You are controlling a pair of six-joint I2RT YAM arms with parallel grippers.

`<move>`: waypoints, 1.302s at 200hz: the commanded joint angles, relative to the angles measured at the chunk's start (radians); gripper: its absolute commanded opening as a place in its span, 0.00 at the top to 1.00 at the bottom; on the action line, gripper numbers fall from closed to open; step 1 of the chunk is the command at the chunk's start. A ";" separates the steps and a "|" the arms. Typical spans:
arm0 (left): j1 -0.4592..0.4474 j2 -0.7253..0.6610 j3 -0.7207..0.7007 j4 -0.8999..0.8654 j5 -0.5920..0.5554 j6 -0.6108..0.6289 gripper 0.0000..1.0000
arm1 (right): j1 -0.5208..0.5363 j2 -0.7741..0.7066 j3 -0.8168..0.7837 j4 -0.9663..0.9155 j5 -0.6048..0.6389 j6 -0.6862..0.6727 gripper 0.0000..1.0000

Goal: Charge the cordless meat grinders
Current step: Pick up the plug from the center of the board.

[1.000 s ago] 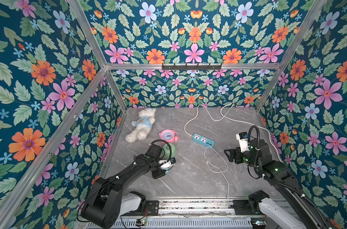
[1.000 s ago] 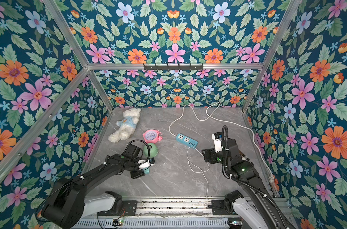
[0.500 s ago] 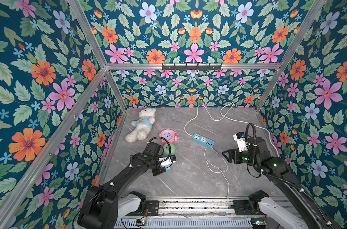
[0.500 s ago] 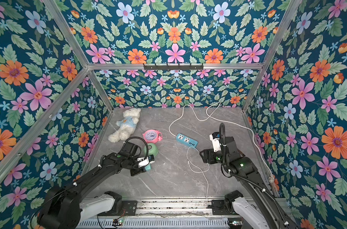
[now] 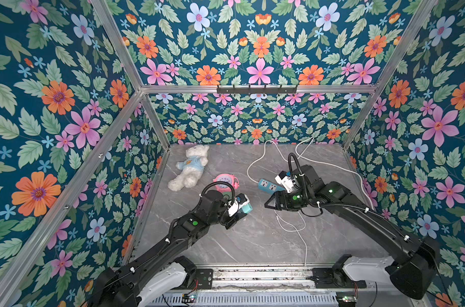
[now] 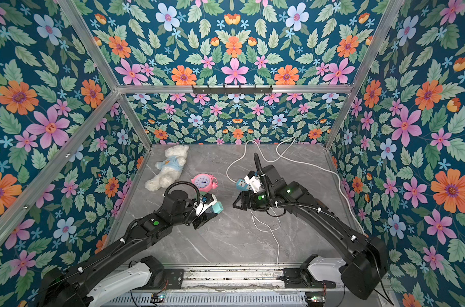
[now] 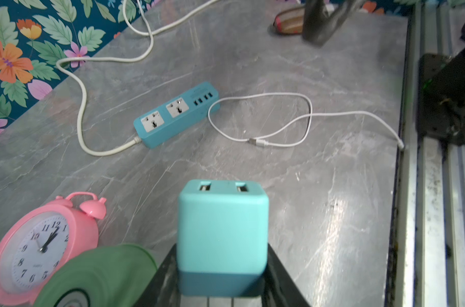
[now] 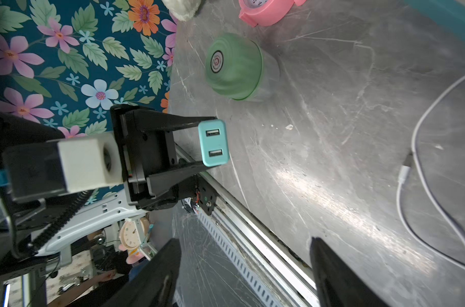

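Left gripper (image 8: 213,142): fingers clamped on the sides of a teal plug cube (image 7: 222,220), its USB slots facing outward. Seen from above, the green meat grinder (image 8: 234,66) stands on the table at the cube's ten o'clock, with the pink clock (image 5: 223,180) beyond it. Right gripper (image 8: 244,242), at the cube's three o'clock: fingers wide apart and empty, near a white cable (image 8: 403,174). The blue power strip (image 7: 173,117) lies at its twelve.

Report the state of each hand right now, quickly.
Left hand: closed on the teal plug adapter.
Right hand: open, holding nothing.
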 commanded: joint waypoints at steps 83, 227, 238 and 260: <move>-0.056 0.061 0.006 0.204 0.023 -0.102 0.78 | 0.054 0.230 0.114 0.107 -0.073 0.042 0.41; -0.062 0.017 0.022 0.390 -0.311 -0.329 0.01 | -0.217 0.244 0.183 -0.119 0.065 -0.351 1.00; -0.063 0.034 0.048 0.382 -0.451 -0.426 0.01 | -0.255 0.279 0.222 -0.159 0.103 -0.498 1.00; -0.061 0.071 0.113 0.300 -0.706 -0.634 0.01 | -0.292 0.405 0.322 -0.225 0.166 -0.751 1.00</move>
